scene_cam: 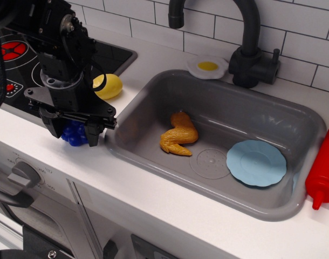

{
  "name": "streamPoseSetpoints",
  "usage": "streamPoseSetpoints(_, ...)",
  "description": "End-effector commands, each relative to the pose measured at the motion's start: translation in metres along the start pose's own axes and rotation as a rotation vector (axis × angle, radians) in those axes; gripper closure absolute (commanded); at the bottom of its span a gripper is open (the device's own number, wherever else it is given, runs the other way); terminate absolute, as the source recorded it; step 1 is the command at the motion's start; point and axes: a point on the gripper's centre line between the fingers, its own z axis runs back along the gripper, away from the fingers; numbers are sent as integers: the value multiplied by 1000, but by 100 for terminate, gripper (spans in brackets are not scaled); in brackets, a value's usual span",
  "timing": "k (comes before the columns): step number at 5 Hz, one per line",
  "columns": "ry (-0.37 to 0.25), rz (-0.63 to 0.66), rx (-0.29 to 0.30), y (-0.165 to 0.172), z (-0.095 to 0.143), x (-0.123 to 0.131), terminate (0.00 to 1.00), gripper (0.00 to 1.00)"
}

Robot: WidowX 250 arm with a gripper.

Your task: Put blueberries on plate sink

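The blueberries point(74, 134), a deep-blue cluster, sit on the white counter just left of the sink point(224, 116). My gripper point(73, 133) has come down over them from above. Its two black fingers point(94, 132) press on the cluster's left and right sides, so only its middle shows. The light-blue plate point(256, 163) lies flat on the sink floor at the right, well away from the gripper.
A yellow potato point(109, 86) lies just behind the gripper by the toy stove point(11, 51). A tan chicken piece point(179, 135) lies mid-sink. A fried-egg toy point(207, 67) and black faucet point(252, 54) stand behind the sink. A red bottle point(323, 170) is at the right.
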Motion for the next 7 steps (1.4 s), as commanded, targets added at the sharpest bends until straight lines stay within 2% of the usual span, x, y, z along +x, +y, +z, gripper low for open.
streamPoseSetpoints(1,-53,24,-38,-9,44,11,0,100)
streamPoseSetpoints(2,-65,77,-78,-26,65,20,0,100)
streamPoseSetpoints(4,8,107,-96,-108,50,31,0,100)
streamPoseSetpoints(5,10,109,-76,-142,37,34,0,100)
streamPoseSetpoints(6,-8,104,-55,-171,19,35,0,100)
streamPoseSetpoints(7,-97,92,-84,-199,8,36,0,100)
